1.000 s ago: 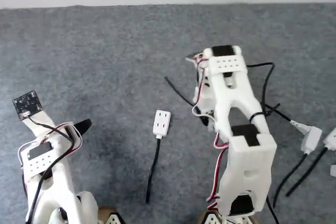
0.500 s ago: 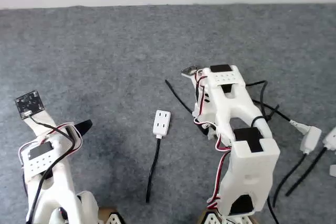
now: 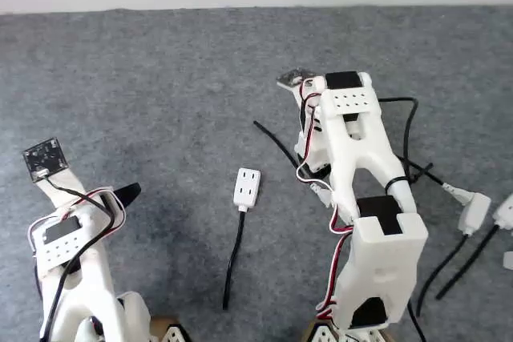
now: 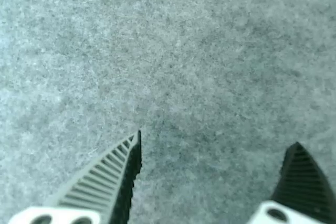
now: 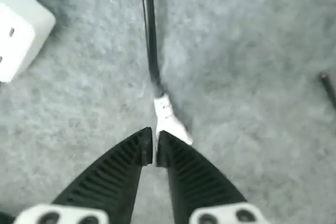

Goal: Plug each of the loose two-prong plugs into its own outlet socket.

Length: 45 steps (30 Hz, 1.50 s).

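A white outlet block (image 3: pixel 247 186) with a black cord lies on the grey carpet between the two arms; it is also at the edge of the right wrist view as the outlet block (image 5: pixel 18 30). My right gripper (image 5: pixel 155 148) is shut on nothing, just above a small white plug (image 5: pixel 169 121), whose black cord (image 5: pixel 150 40) runs away over the carpet. From above, that black cord (image 3: pixel 272 140) disappears under the right arm (image 3: pixel 353 142). Two more white outlet blocks with cords lie at the far right. My left gripper (image 4: pixel 215 153) hangs open over bare carpet.
The left arm (image 3: pixel 72 238) stands at the near left, its black finger (image 3: pixel 128 192) pointing toward the middle. Black cords (image 3: pixel 449 266) trail toward the near right edge. A pale wall borders the carpet at the back.
The right arm drew back toward its base, then stretched out again to about where it was. The black cord shifted slightly with it. The left arm stayed still.
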Tool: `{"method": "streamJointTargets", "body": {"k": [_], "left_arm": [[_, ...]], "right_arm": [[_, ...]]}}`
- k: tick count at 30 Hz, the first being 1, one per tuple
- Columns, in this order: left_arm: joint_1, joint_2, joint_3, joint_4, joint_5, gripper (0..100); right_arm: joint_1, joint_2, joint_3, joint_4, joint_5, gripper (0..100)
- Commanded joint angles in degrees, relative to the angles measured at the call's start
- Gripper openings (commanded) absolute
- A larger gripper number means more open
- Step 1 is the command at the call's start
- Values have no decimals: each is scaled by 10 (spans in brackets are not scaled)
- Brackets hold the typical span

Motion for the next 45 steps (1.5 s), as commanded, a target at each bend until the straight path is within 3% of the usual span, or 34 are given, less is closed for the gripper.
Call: {"method": "streamJointTargets", "body": {"k": [1,5,9,17,24,39,45], "left_arm": [[4,-1,-1,-11,-6,393],[4,-1,-1,-11,-6,393],[4,-1,-1,-11,-6,393],[4,-1,-1,-11,-6,393],[4,-1,-1,-11,-6,393],[4,-1,-1,-11,-6,393],[4,-1,-1,-11,-6,393]], "right_arm": [[0,-31,-32,19,19,9],[-7,-31,4,20,88,11],[-15,-31,51,6,234,38],[-16,-31,124,-118,248,173],[-15,-31,142,-196,222,173],[-13,17,140,-198,246,170],[-13,0,142,-175,247,50]]}}
